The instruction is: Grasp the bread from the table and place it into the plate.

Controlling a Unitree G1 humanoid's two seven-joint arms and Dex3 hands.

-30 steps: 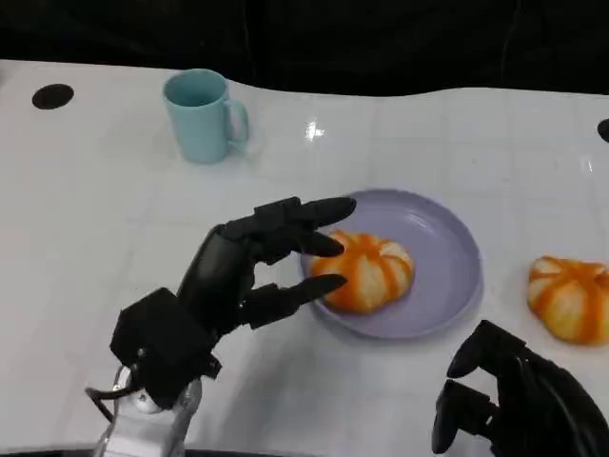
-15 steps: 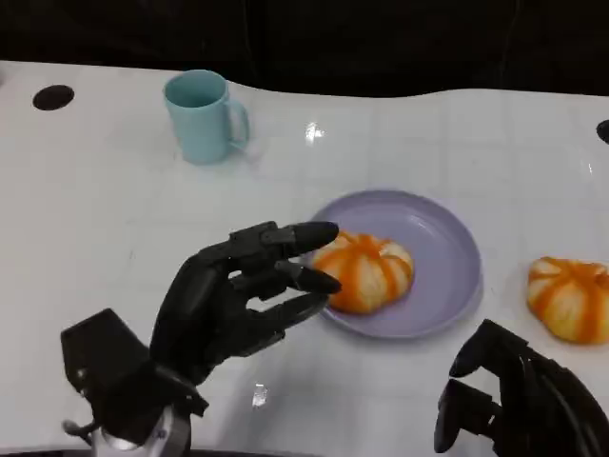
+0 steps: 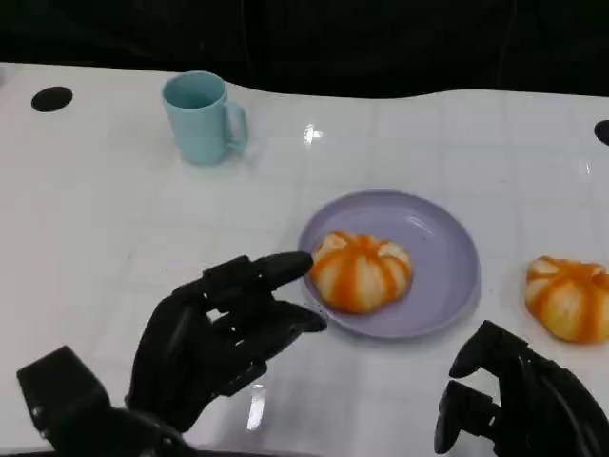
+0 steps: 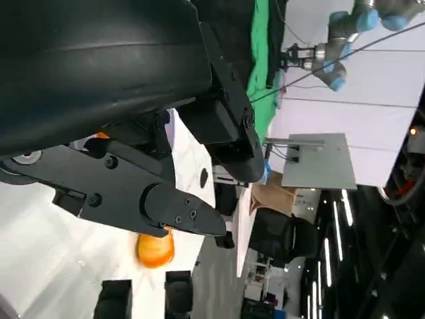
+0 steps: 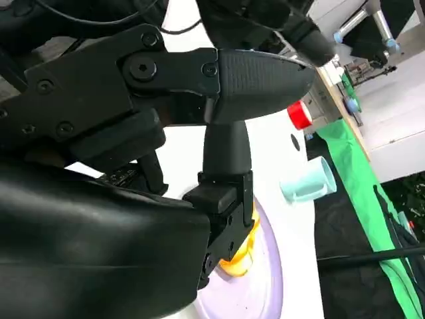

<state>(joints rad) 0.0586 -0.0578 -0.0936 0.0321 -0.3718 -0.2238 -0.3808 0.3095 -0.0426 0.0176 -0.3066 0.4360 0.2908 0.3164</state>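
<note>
On the plate (image 3: 447,276), bread (image 3: 362,271), left robot hand (image 3: 224,333) just beside

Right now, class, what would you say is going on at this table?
One bread lies in the purple plate. The left robot hand is empty, fingers spread, just short of the plate's near edge. A second bread lies on the white table beside the plate. The right robot hand sits low near it, holding nothing. A teal mug stands farther back.
</note>
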